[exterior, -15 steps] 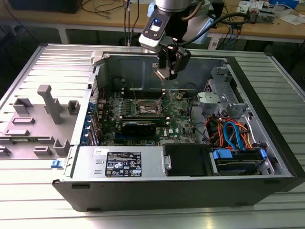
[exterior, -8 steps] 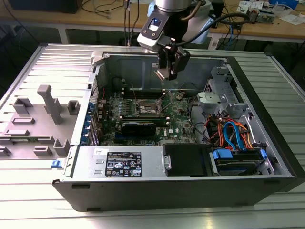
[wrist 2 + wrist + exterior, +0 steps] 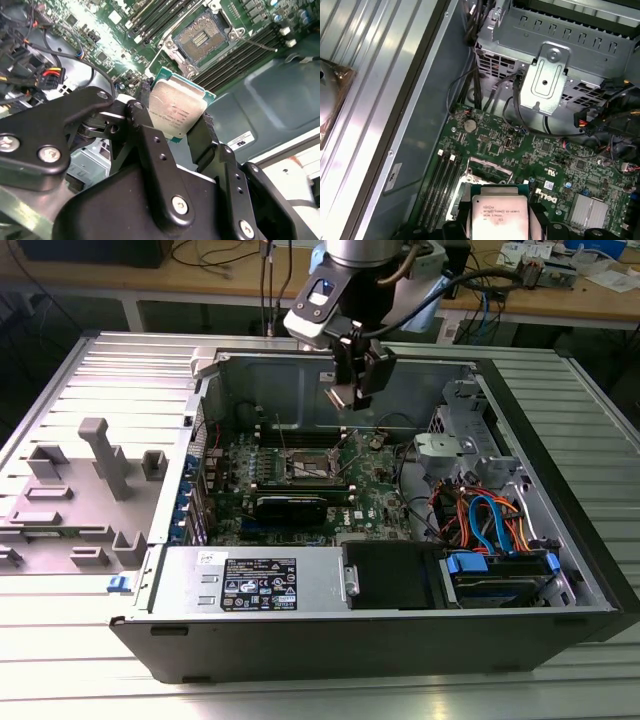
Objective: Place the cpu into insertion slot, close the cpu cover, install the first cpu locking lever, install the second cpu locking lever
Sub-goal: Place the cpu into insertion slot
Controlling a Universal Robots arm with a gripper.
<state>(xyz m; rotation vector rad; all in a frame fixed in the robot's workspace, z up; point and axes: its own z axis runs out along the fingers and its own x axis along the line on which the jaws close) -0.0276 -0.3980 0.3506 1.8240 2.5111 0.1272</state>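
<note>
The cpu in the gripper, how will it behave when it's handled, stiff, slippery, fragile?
Probably stiff: the cpu looks flat though the gripper pinches only two edges. Its smooth metal top suggests it could slip if the grip loosens. Likely fragile: a thin chip, held clear of the insertion slot.

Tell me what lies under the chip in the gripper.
The chip, clamped in the gripper, hangs over the green board. In the first wrist view part of the open socket peeks out past it; the chip covers the rest.
</note>
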